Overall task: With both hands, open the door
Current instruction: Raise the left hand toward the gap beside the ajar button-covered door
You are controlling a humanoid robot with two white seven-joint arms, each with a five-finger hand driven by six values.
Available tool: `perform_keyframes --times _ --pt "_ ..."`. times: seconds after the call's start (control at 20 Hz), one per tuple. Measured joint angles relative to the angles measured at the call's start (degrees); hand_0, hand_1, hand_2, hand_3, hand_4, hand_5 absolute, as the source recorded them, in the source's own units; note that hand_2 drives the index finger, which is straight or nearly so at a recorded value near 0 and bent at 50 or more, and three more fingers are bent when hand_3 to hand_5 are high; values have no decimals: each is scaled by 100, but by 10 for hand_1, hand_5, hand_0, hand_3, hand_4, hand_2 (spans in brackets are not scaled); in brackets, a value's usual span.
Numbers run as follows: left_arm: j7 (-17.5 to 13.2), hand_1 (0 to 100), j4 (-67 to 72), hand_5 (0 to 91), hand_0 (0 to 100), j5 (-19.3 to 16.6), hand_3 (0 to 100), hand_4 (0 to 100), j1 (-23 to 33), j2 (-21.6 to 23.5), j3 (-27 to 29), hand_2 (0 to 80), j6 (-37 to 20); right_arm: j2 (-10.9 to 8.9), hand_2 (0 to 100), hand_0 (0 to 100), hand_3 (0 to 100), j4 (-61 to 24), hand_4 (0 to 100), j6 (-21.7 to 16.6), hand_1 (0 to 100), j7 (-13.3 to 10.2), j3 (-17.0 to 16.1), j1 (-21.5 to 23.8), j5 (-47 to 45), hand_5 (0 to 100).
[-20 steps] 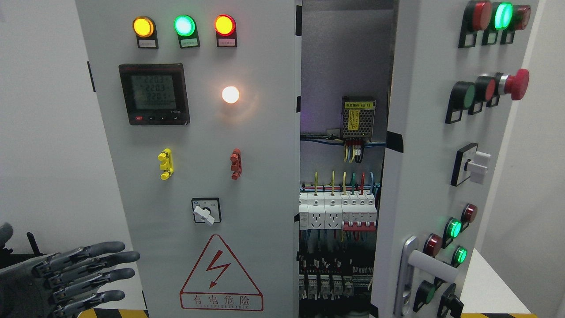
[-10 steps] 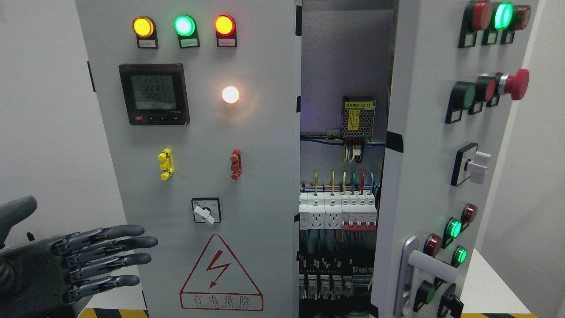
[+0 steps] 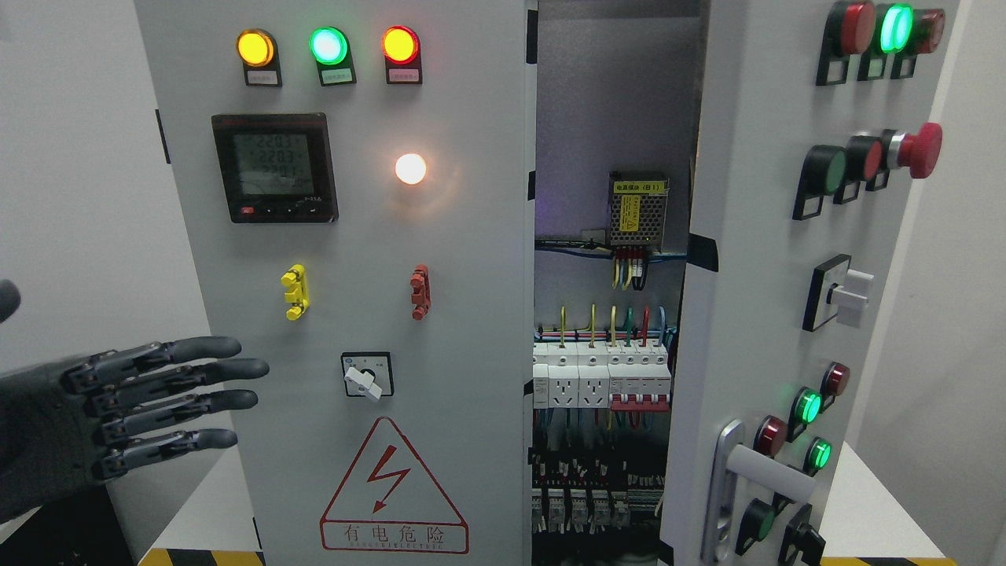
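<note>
I see my left hand (image 3: 118,409) flat, fingers (image 3: 196,373) straight and roughly parallel, holding nothing, at the left door's (image 3: 471,236) outer edge; the right door (image 3: 754,314) stands swung open.

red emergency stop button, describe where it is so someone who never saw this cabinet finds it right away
Start at the grey cabinet's right door, swung open with its front full of buttons. In the second cluster from the top, the red emergency stop button is the rightmost. Unlike the flat green and red buttons beside it, it sticks far out as a mushroom head on a silver collar.
</note>
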Motion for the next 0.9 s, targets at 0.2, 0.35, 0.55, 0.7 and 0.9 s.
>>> perform_keyframes --times 0.2,0.35,0.55,0.7,0.9 --pt "22 0 16 0 0 -183 0 31 -890 -193 -758 0 195 0 0 0 0 0 0 0 0 -1 0 1 0 0" --pt "37 0 58 0 0 -395 0 31 -1893 -406 -1512 0 470 0 0 0 0 0 0 0 0 -1 0 1 0 0" --pt "49 0 281 0 0 -693 0 31 -3988 -840 -3073 0 843 0 0 0 0 -1 0 0 0 -1 0 1 0 0" --pt "49 0 508 0 0 -833 0 31 -5044 -1225 -4055 0 979 0 0 0 0 -1 0 0 0 -1 0 0 0 0" --pt "50 0 807 0 0 -928 0 30 -6156 -1724 -5256 0 1074 0 0 0 0 -2 0 0 0 -2 0 -1 0 0"
